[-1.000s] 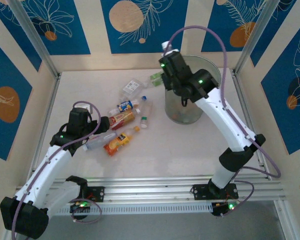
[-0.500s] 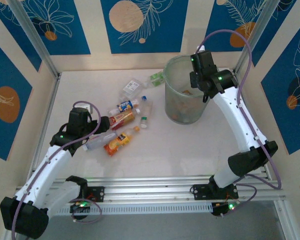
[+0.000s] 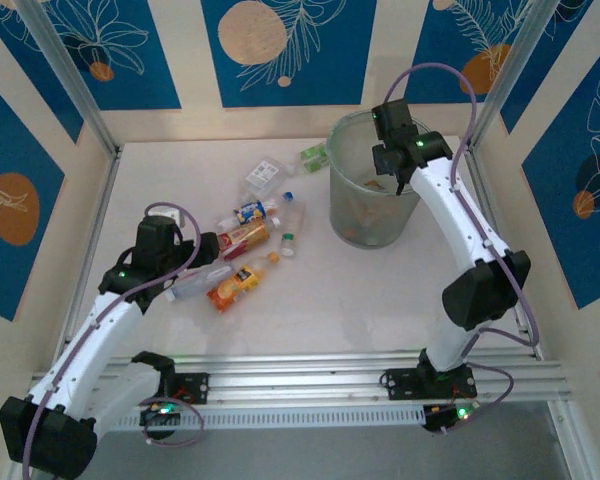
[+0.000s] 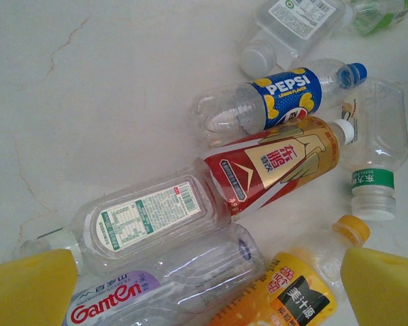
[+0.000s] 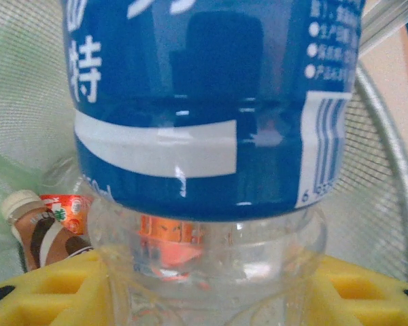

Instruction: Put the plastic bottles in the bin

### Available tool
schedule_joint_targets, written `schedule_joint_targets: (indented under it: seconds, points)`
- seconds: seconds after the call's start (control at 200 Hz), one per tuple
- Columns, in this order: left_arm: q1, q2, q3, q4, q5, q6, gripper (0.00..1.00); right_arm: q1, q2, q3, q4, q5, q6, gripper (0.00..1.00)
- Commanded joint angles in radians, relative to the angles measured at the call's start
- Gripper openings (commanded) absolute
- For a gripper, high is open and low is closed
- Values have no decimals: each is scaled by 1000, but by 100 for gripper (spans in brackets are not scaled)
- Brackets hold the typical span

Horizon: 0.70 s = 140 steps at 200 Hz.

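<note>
Clasping blue-labelled bottle (image 5: 211, 102) — right claw (image 5: 204, 288), part-closed

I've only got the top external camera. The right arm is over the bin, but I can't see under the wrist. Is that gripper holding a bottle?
Observer: Yes. In the right wrist view the right gripper is shut on a clear bottle with a blue label, gripping the clear part beside the label.
Operator: Is it over the opening?
Observer: Yes. The bin wall curves round behind it, with a brown-labelled bottle lying inside beneath.
Operator: And the other arm?
Observer: The left gripper is open, with the Ganten bottle and an orange-labelled bottle lying in the gap below it.
</note>
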Motion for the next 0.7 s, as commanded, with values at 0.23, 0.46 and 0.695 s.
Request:
schedule_joint_targets:
  seconds: [0.23, 0.46, 0.695]
  points:
    - [-9, -25, -1, 9, -7, 13, 99, -60, 66, 22, -36, -27, -6, 29]
    - [-10, -26, -1, 10, -10, 13, 100, -67, 104, 5, -58, -31, -13, 35]
    - [-10, -25, -1, 17, -8, 12, 100, -68, 166, 26, -105, -19, -13, 40]
